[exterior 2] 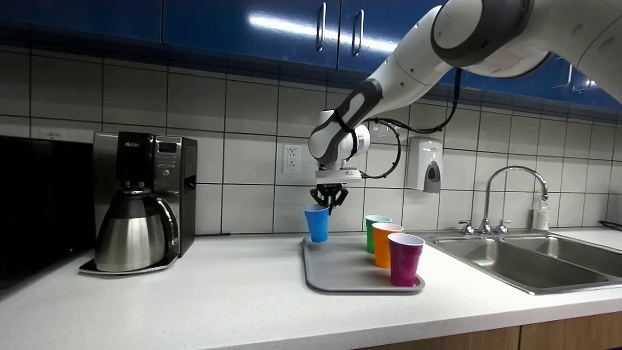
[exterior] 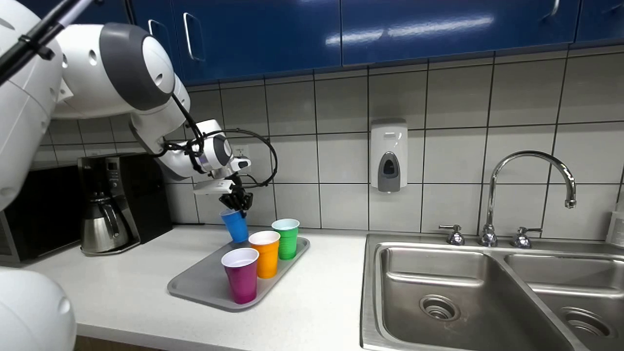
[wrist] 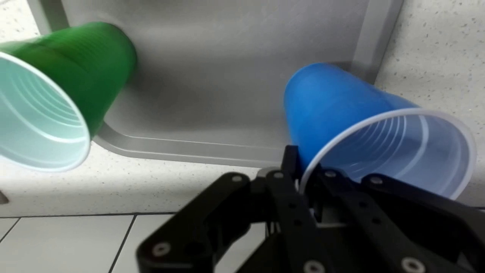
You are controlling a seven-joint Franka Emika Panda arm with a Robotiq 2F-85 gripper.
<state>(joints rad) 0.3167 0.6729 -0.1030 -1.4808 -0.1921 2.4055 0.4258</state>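
My gripper is shut on the wall of a blue cup, near its white rim. One fingertip lies outside the cup; the other is inside it, partly hidden by the rim. In both exterior views the blue cup leans slightly, its base at a back corner of a grey tray. Whether the base touches the tray I cannot tell. A green cup, an orange cup and a purple cup stand upright in a row along the tray's sink-side edge, apart from the gripper.
A coffee maker with a steel carafe stands on the counter. Beyond the tray lies a double sink with a curved faucet. The tiled wall rises close behind the gripper, with a soap dispenser and blue cabinets.
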